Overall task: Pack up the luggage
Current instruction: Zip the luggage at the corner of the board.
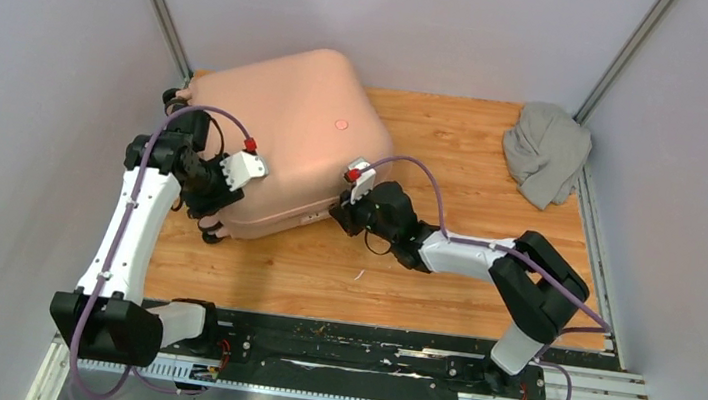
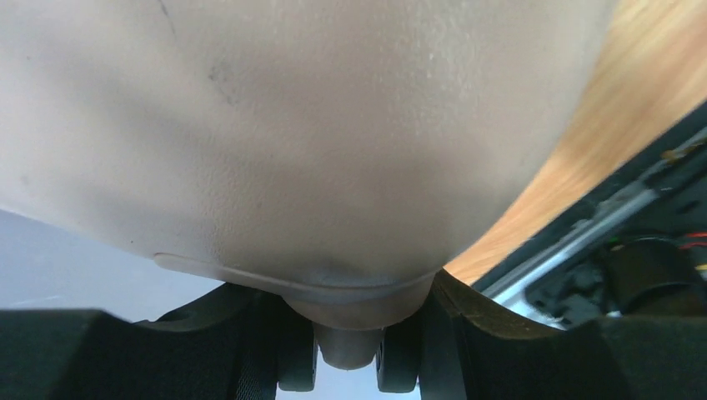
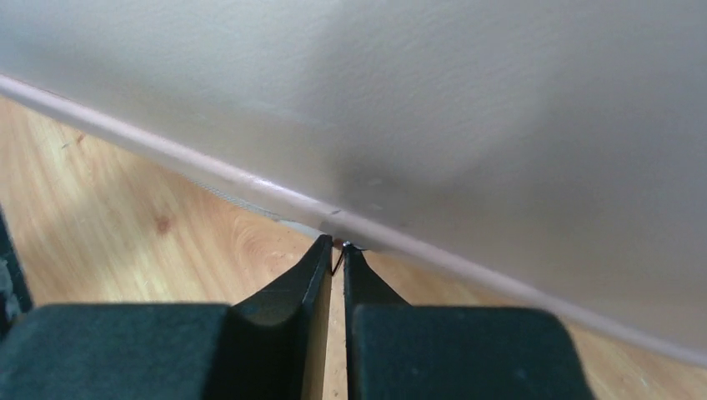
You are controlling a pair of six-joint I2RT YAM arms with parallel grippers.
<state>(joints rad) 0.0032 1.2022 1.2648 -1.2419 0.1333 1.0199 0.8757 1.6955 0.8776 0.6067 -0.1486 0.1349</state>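
Pale pink, rounded luggage (image 1: 286,142) lies shell-up at eleven o'clock on the wooden table (image 1: 423,268), with a round emblem (image 1: 341,125) on top. At its eight-o'clock corner the left gripper (image 1: 218,195) clamps a wheel housing, and the wheels are mostly hidden. At five o'clock the right gripper (image 3: 338,250), fingers pressed together, touches the seam; whether it pinches anything is unclear.

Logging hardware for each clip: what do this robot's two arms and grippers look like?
Both the left arm and right arm have white links between black joints. A lilac cable runs along each, ending in a red connector beside a white wrist camera housing. The left gripper and right gripper have black fingers; the right pair taper to wedge tips.
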